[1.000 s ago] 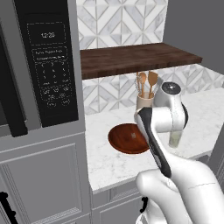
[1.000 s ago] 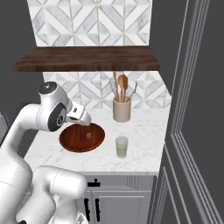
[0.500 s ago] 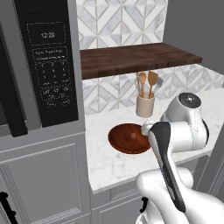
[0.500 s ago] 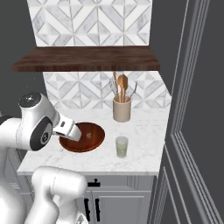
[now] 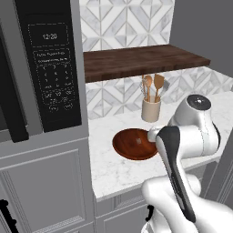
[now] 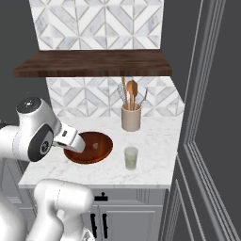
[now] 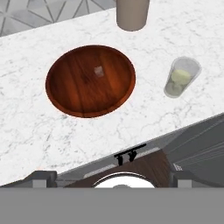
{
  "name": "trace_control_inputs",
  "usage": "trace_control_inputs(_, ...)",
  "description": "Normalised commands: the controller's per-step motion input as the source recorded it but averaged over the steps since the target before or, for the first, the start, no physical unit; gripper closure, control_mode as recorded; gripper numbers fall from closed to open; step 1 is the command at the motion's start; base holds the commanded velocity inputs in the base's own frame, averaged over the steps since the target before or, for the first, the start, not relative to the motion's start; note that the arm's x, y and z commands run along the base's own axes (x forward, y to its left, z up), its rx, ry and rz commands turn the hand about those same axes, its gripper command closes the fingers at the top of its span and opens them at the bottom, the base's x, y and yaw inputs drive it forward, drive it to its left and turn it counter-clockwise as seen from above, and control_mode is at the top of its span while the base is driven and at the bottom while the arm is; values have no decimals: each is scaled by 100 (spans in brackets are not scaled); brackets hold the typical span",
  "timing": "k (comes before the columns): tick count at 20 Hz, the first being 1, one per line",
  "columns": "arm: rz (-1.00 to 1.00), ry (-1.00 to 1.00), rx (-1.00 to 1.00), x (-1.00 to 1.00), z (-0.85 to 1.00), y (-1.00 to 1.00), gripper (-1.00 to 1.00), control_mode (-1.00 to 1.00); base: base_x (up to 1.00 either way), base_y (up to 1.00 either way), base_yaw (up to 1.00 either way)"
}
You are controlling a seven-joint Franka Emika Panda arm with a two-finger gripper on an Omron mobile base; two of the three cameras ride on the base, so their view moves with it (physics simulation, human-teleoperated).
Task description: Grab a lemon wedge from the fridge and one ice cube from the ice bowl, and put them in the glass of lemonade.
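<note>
Tiny pale translucent ice cube (image 7: 99, 72) lies near centre of round reddish-brown wooden ice bowl (image 7: 65, 96) on white marble table (image 7: 26, 131). Small clear glass of lemonade (image 7: 180, 78) stands at 3 o'clock of bowl. Cube lies toward 12 o'clock from the pincer; pincer state: cannot tell.

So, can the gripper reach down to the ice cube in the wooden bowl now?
Probably yes. The ice cube lies alone in the open ice bowl, nothing covers it, and the glass of lemonade and the crock stand apart from the bowl.
</note>
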Motion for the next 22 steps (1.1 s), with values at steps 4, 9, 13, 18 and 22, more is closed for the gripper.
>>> trace_control_inputs(4,0,0,0,-7,0,2,-100,100,-42,0,0)
trace_control_inputs(9,0,0,0,0,0,0,-100,100,-100,5,-21)
trace_control_inputs(13,0,0,0,0,0,0,-100,100,-89,4,-66)
trace_control_inputs(18,0,0,0,0,0,0,-100,100,-38,11,-87)
trace_control_inputs(22,0,0,0,0,0,0,-100,100,-21,9,-92)
